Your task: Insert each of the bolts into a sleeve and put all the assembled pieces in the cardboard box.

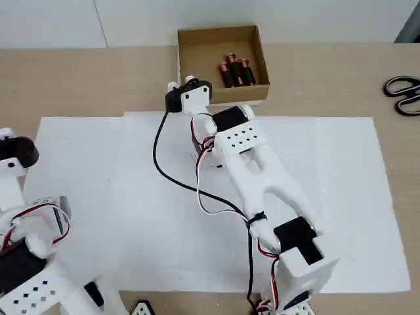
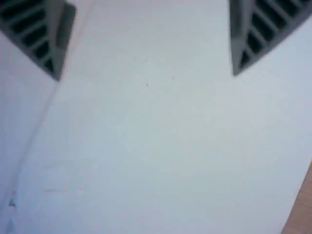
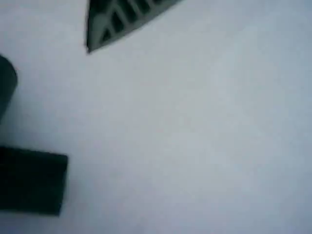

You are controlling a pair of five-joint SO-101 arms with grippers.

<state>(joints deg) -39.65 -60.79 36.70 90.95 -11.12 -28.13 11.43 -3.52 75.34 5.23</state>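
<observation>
Cardboard box (image 1: pixel 195 58), far side: three assembled pieces (image 1: pixel 236 71) inside. Probable black sleeve (image 3: pixel 31 180) waits on paper (image 1: pixel 131 197). Left gripper (image 2: pixel 146 72) wide; right arm (image 1: pixel 262 170) grip: cannot tell.

place: lab bench | wooden table (image 1: pixel 79 79), paper sheet (image 1: pixel 131 197), scissors (image 1: pixel 403 94)

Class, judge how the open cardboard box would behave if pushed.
The cardboard box looks thin-walled and holds few assembled pieces, so it is probably light and likely slides easily. Low and wide, it seems unlikely to tip.
</observation>
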